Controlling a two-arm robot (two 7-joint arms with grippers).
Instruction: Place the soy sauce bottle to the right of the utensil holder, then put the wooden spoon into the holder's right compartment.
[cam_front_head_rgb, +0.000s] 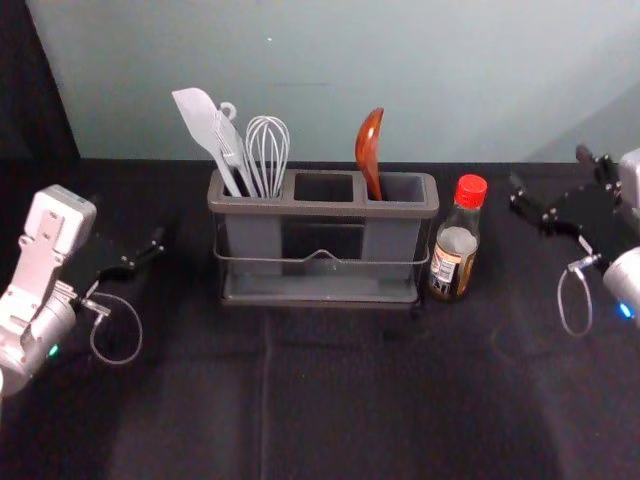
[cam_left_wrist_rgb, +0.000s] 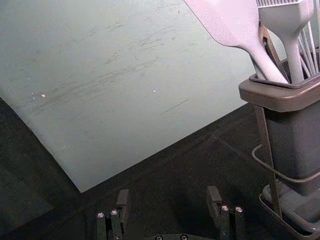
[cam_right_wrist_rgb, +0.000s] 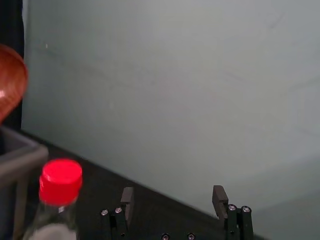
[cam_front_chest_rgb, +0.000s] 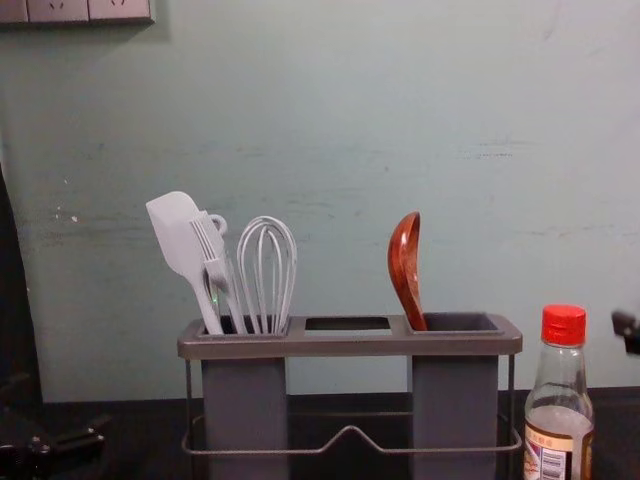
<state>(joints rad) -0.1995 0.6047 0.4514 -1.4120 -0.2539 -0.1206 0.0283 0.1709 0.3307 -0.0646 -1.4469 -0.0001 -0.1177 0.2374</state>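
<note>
On the right side of the utensil holder (cam_front_head_rgb: 322, 209), just beside it, the soy sauce bottle (cam_front_head_rgb: 456, 240) is standing upright on the black cloth (cam_front_head_rgb: 350, 390), red cap (cam_front_head_rgb: 471, 190) on top. The wooden spoon (cam_front_head_rgb: 369, 152) is in the holder's right compartment, bowl end up and handle down inside, tipped a bit and sitting toward that compartment's left side. Left compartment has the white spatula (cam_front_head_rgb: 207, 132) and the whisk (cam_front_head_rgb: 268, 155), plus a pale brush (cam_left_wrist_rgb: 287, 22) between them

As for the arms, the left gripper (cam_front_head_rgb: 146, 236) is off to the left of the holder, well apart from it, fingers spread and nothing between them. Right gripper (cam_front_head_rgb: 548, 168) is out past the bottle on the right, not touching it, fingers wide apart too and holding nothing
</note>
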